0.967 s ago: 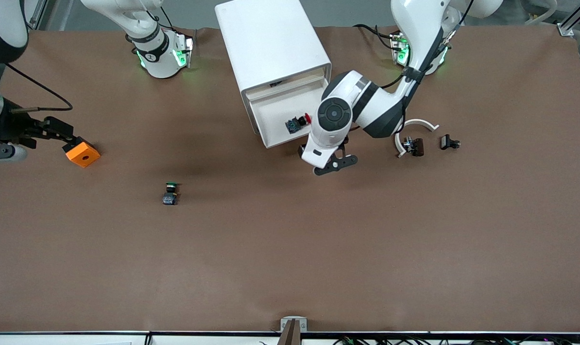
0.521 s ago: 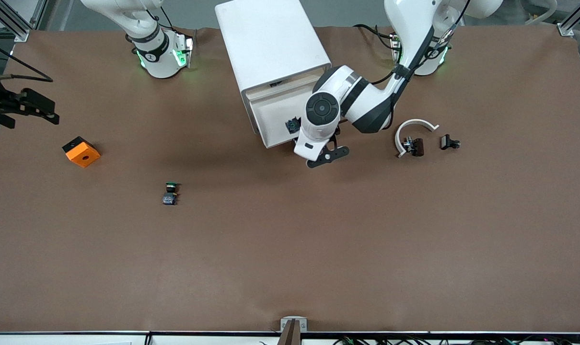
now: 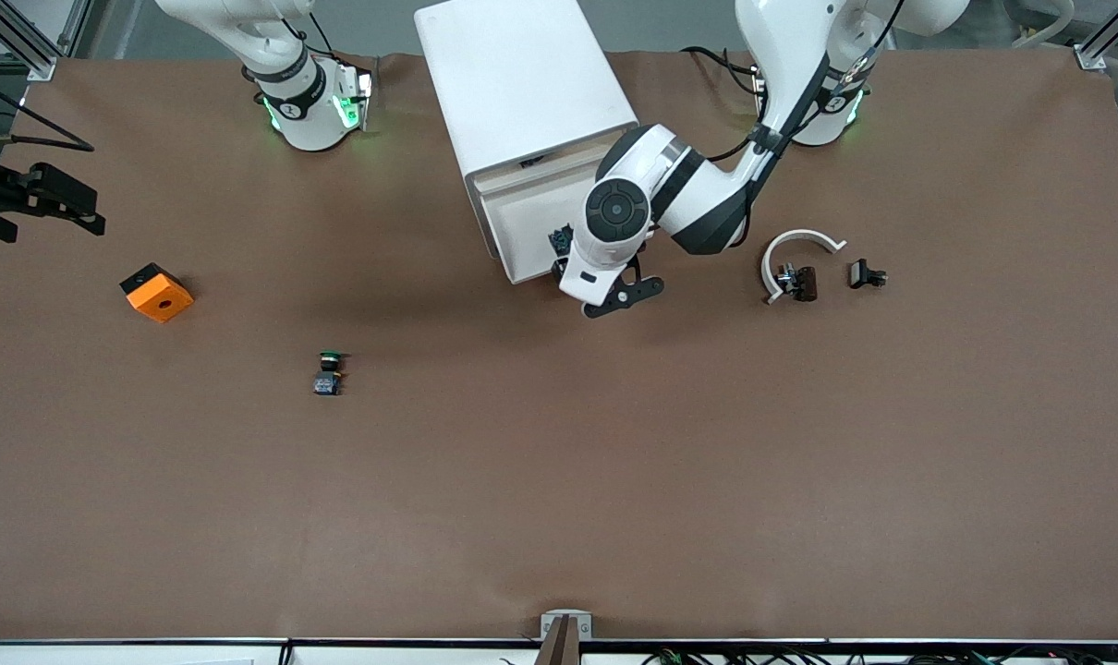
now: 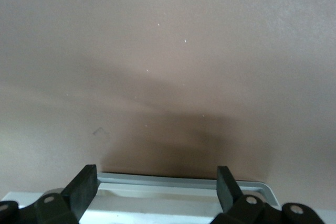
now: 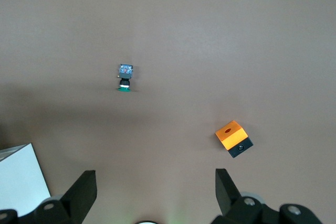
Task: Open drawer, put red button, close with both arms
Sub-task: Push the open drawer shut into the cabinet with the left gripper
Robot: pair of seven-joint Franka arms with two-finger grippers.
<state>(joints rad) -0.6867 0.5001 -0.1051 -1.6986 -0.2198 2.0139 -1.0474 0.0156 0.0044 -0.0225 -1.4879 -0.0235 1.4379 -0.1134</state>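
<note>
1. Presently, the drawer [image 3: 531, 226] is seen pulled out of the white cabinet [image 3: 522, 83], its cream front edge facing the front camera.
2. Only a sliver of the red button's blue-grey base [image 3: 561, 242] is seen inside the drawer, at the corner toward the left arm's end; the rest is hidden by the left arm's wrist.
3. The left gripper [image 3: 622, 294] is held low over the table just at the drawer's front corner, and its fingers [image 4: 83, 188] are spread wide with nothing between them.
4. In the left wrist view, the drawer's front rim [image 4: 178, 183] is seen between the two fingers, with bare brown table [image 4: 168, 51] past it.
5. The right gripper [image 3: 55, 199] is held up at the right arm's end of the table, over the mat near the orange block [image 3: 156, 293]; its fingers [image 5: 84, 192] are likewise spread wide and nothing is held.
6. A green button [image 3: 328, 373] is left lying on the table, nearer to the front camera than the cabinet.
7. A white curved piece [image 3: 797, 242] and two small black parts [image 3: 866, 274] are seen toward the left arm's end of the table.
</note>
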